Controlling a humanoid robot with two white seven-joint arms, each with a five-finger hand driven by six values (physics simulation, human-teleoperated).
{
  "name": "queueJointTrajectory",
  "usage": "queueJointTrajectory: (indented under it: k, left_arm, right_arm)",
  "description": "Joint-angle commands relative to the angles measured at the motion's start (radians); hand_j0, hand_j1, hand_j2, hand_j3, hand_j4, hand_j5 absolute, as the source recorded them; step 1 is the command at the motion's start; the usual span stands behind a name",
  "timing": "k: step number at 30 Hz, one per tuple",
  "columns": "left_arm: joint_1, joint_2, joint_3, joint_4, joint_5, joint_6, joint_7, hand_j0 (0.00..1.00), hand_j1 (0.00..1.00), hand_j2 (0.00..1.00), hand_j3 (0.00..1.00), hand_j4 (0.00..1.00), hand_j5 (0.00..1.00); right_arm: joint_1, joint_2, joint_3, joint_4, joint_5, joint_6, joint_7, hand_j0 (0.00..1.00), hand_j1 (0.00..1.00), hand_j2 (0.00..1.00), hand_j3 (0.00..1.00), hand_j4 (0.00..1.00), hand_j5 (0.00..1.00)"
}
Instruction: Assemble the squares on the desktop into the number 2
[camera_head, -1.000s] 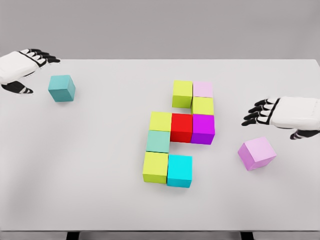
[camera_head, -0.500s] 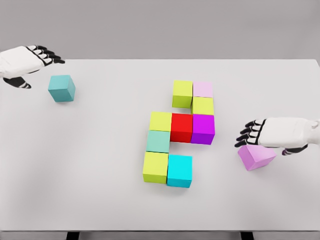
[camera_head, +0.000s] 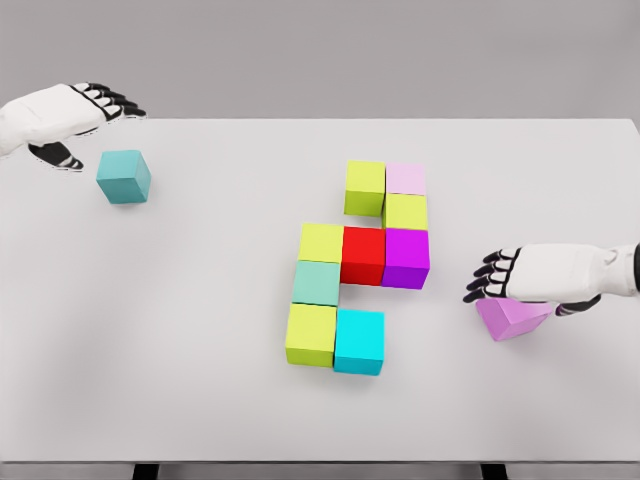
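Several coloured cubes form a cluster (camera_head: 362, 263) at the table's middle: yellow-green and pale pink on top, then yellow-green, a row of yellow-green, red and magenta, a mint cube, and yellow-green with cyan at the bottom. A loose violet cube (camera_head: 512, 318) lies right of the cluster. My right hand (camera_head: 490, 278) hovers directly over it, fingers spread, covering its upper part. A loose teal cube (camera_head: 124, 177) sits at the far left. My left hand (camera_head: 105, 103) floats above and left of it, fingers extended, holding nothing.
The white table (camera_head: 200, 350) spans the whole view, with its front edge near the bottom and its far edge against a grey wall. Bare surface lies between the teal cube and the cluster.
My right hand has moved down and left from beside the violet cube to right over it. My left hand has drifted right and tilted, nearer the teal cube. No cube has moved.
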Motion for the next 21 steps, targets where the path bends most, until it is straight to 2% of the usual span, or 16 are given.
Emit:
queueJointTrajectory:
  k: [1,3,9,11,14,21]
  left_arm:
    - [-0.005,-0.006,-0.045,0.009,-0.015,0.000,-0.004,1.00,1.00,1.00,1.00,1.00,1.00]
    - [-0.026,-0.008,-0.078,0.009,-0.046,0.000,-0.004,1.00,1.00,1.00,1.00,1.00,1.00]
    - [-0.029,-0.008,-0.084,0.007,-0.101,0.000,-0.005,1.00,1.00,1.00,1.00,1.00,1.00]
    - [-0.040,-0.017,-0.082,0.007,-0.141,0.000,-0.022,1.00,1.00,1.00,1.00,1.00,1.00]
    - [-0.044,-0.024,-0.084,0.009,-0.167,0.000,-0.022,1.00,1.00,1.00,1.00,1.00,1.00]
    - [-0.055,-0.049,-0.084,0.023,-0.193,0.000,-0.024,1.00,1.00,1.00,1.00,1.00,1.00]
  right_arm:
    - [0.000,0.002,0.013,0.003,0.001,0.002,0.001,1.00,1.00,1.00,1.00,1.00,1.00]
    - [0.000,0.015,0.015,0.003,0.016,0.002,-0.001,1.00,1.00,1.00,1.00,1.00,1.00]
    - [0.000,0.016,0.015,0.000,0.030,0.002,0.012,0.99,0.99,0.99,0.99,0.99,0.99]
    - [0.000,0.016,0.009,-0.003,0.030,0.002,0.074,0.85,0.85,0.85,0.85,0.85,0.85]
    - [-0.003,0.015,0.007,-0.003,0.030,0.002,0.087,0.71,0.71,0.71,0.71,0.71,0.71]
    - [-0.006,0.007,0.000,-0.021,0.018,0.002,0.087,0.68,0.68,0.68,0.68,0.68,0.68]
